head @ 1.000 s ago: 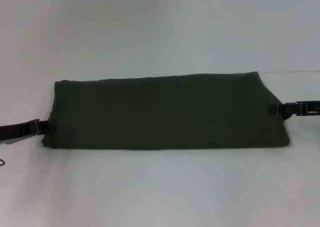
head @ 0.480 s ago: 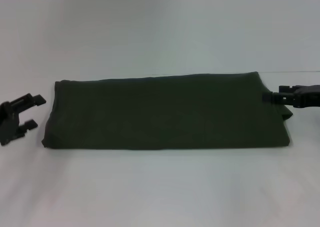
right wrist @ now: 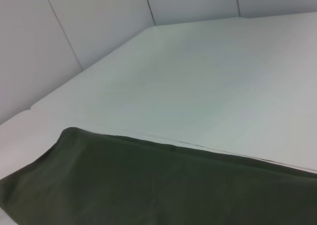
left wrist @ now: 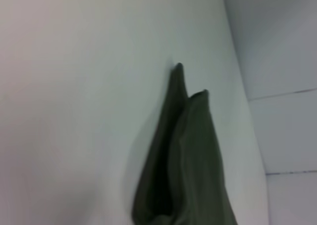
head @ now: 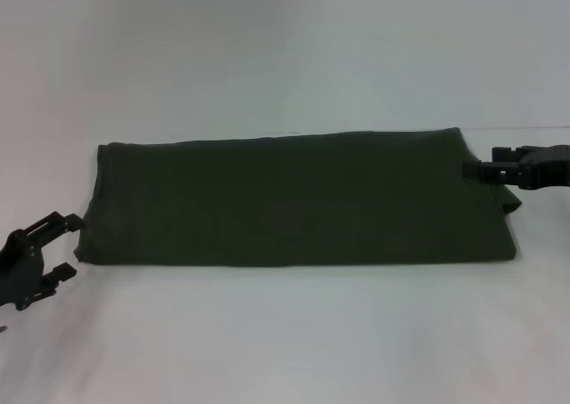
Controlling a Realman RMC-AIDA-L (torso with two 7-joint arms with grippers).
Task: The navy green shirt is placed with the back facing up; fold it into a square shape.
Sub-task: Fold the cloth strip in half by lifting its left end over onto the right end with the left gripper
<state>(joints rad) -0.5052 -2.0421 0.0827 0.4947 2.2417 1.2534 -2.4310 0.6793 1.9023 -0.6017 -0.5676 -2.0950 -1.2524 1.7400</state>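
Dark olive fabric: the shirt lies folded into a long flat band across the middle of the white table. Nearest, at the band's left end, the left gripper sits just off the near corner with its fingers spread apart and nothing between them. Farther back, the right gripper touches the shirt's right edge; it is open, not pinching the cloth.

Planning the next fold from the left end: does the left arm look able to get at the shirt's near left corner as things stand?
Probably yes. The left end effector is open just off the left end of the navy green shirt, and only bare table lies between them. The right end effector is at the far end, out of the way.
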